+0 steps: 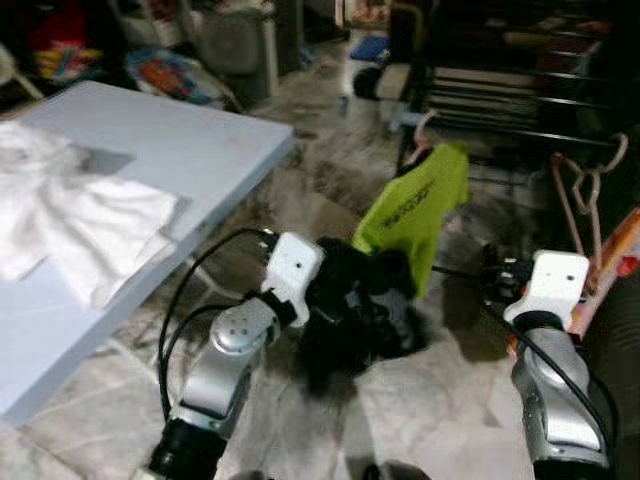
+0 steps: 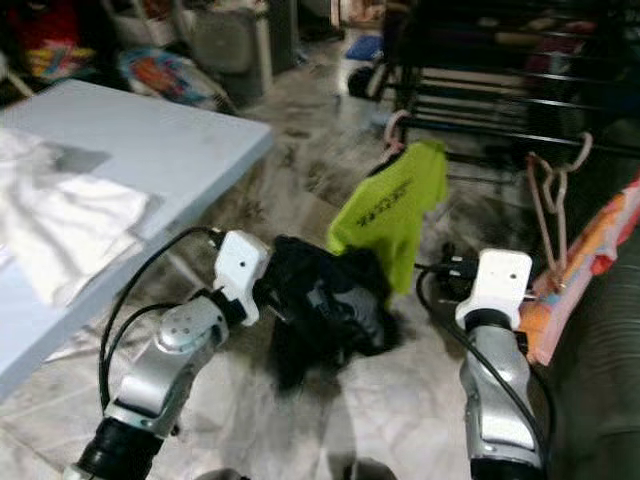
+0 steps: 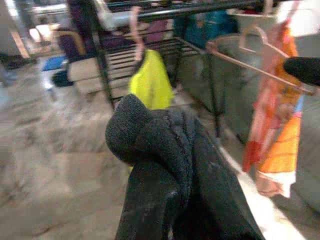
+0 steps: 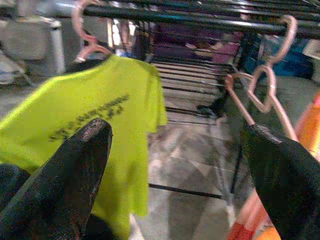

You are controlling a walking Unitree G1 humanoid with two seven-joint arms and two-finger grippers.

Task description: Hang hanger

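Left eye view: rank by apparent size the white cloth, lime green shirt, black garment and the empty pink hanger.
1. white cloth, on the table
2. black garment and lime green shirt: look about alike. The garment, at the left gripper, is nearer the camera, so not ranked.
3. empty pink hanger

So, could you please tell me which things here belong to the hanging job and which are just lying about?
Job:
- yellow-green shirt on a pink hanger
- black rail
- black garment at the left gripper
- right gripper, open

Lying about:
- white cloth on the table
- empty pink hangers
- orange garment
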